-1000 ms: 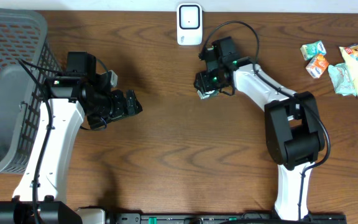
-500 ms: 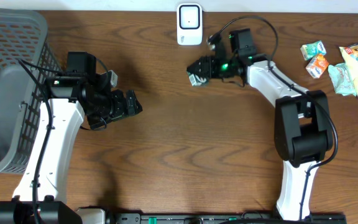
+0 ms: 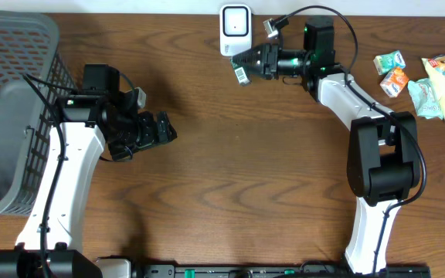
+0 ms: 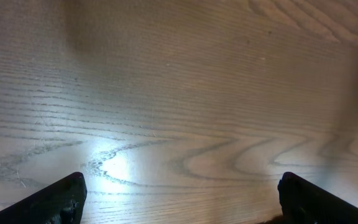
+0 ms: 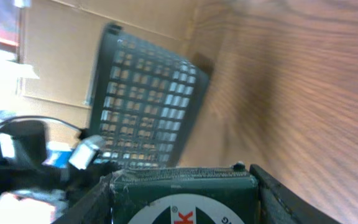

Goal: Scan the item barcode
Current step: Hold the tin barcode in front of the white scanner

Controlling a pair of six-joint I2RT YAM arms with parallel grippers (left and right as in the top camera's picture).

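The item, a dark green packet (image 5: 185, 199) with a white round logo, is clamped between the jaws of my right gripper (image 5: 182, 208). In the overhead view that packet (image 3: 242, 72) shows a white barcode label. My right gripper (image 3: 249, 63) holds it just below and right of the white scanner (image 3: 236, 29) at the table's back edge, lying level and pointing left. My left gripper (image 3: 164, 127) hovers open over bare wood at the left. Its dark fingertips (image 4: 61, 199) stand far apart in the left wrist view, with nothing between them.
A grey mesh basket (image 3: 6, 100) fills the far left of the table and shows in the right wrist view as the basket (image 5: 148, 106). Several snack packets (image 3: 439, 81) lie at the far right. The right arm's cable (image 3: 338, 23) loops near the scanner.
My right arm has swung up and toward the back edge, turning the packet from below the scanner to right beside it. The left arm has not moved.
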